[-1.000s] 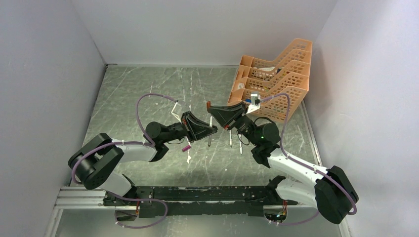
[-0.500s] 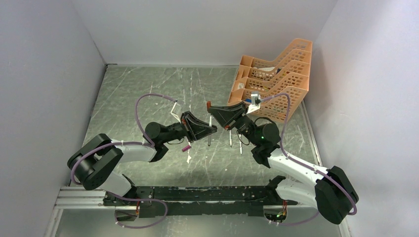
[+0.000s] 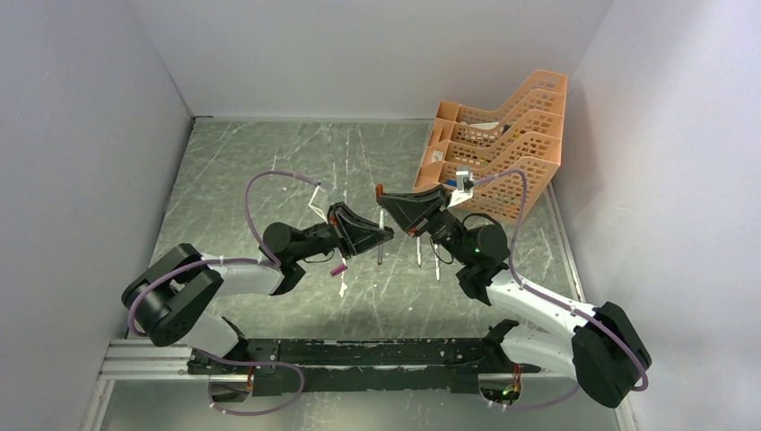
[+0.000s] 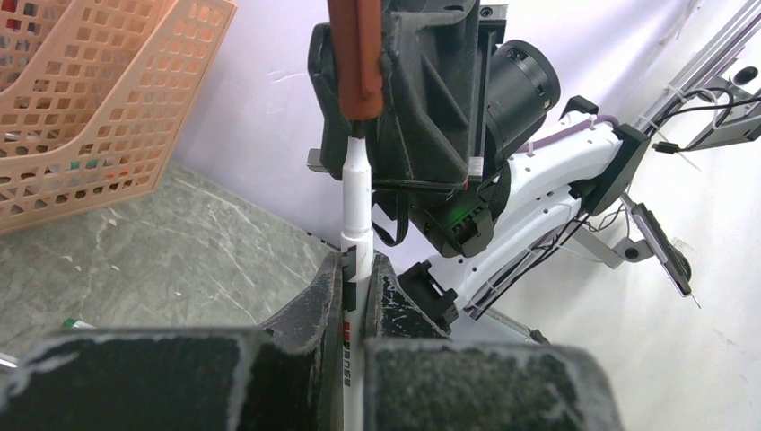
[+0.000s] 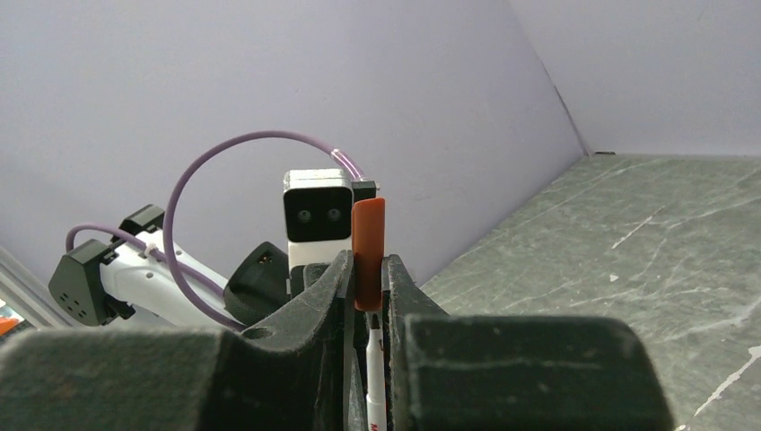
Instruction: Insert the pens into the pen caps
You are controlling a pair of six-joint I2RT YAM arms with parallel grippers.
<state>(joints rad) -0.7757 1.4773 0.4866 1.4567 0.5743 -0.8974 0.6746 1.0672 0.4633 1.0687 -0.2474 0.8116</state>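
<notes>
Pen (image 4: 356, 202) in left hand (image 4: 357, 269), tip at right hand's (image 5: 368, 266) red-brown cap (image 4: 359, 58)

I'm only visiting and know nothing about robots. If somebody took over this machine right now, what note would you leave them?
Left tool: shut on a white pen, tip aimed at the cap.
Right tool: shut on the red-brown cap. Its mouth meets the pen tip, but the cap is not pushed home.
On the table: loose pens by the right arm, a magenta cap by the left arm.
Done: no capped pen visible.
Left: press this cap on, then cap the rest.
</notes>
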